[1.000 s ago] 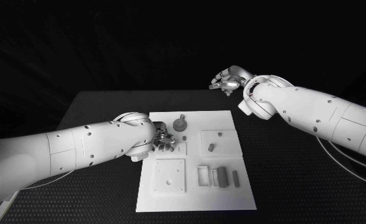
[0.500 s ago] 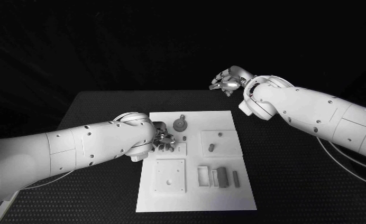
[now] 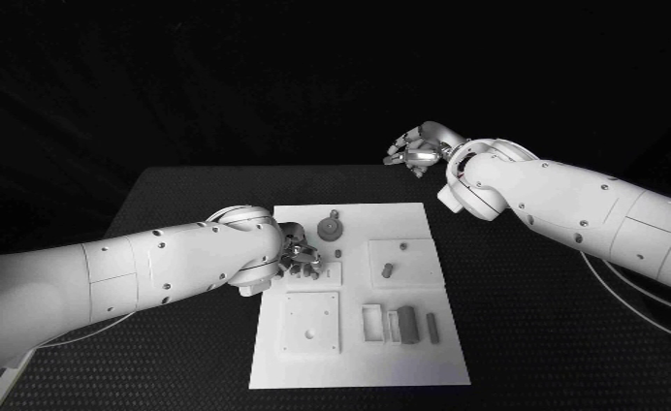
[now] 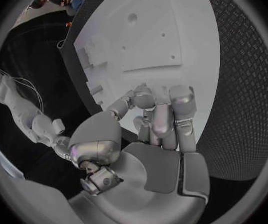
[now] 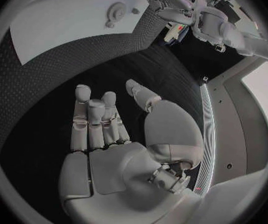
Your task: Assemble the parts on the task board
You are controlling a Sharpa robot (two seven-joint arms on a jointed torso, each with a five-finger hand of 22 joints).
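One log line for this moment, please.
left hand: fingers down at task board left edge, grasp unclear | right hand: raised beyond board, open, holds nothing | gear-like part: on board

White task board (image 3: pixel 361 348) lies flat mid-table — small grey parts (image 3: pixel 405 324) lie on it.

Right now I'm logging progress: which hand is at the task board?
The left hand: its fingers are down at the task board's left edge. The right hand is raised beyond the table's far edge, holding nothing.

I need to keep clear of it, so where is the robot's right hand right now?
In the head view the right hand is raised beyond the table's far edge, right of centre, away from the task board.
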